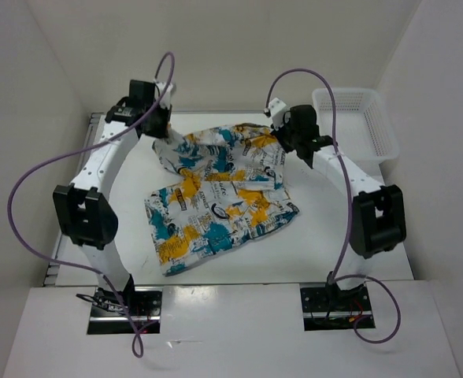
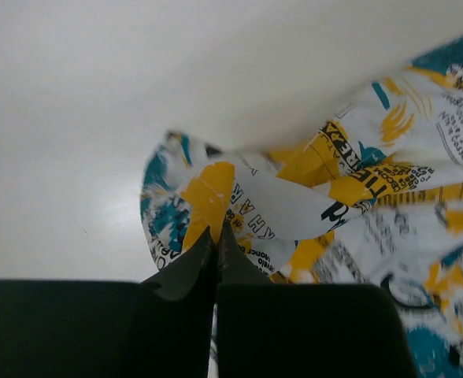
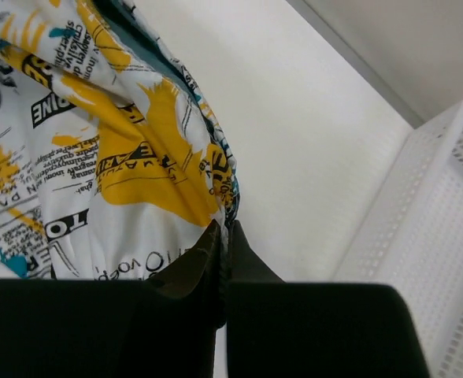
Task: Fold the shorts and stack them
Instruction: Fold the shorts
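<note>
The shorts (image 1: 216,193), white with teal, yellow and black print, lie crumpled across the middle of the table. My left gripper (image 1: 159,130) is shut on their far left edge, and the fabric (image 2: 239,197) bunches right at its fingertips (image 2: 216,232). My right gripper (image 1: 283,140) is shut on the far right edge. There a fold of the cloth (image 3: 137,157) is pinched between its black fingers (image 3: 225,228). The far part of the shorts hangs lifted between the two grippers.
A white plastic mesh basket (image 1: 377,130) stands at the far right of the table, just beyond my right arm; its wall (image 3: 444,260) is close on the right in the right wrist view. Walls enclose the table on the left, back and right.
</note>
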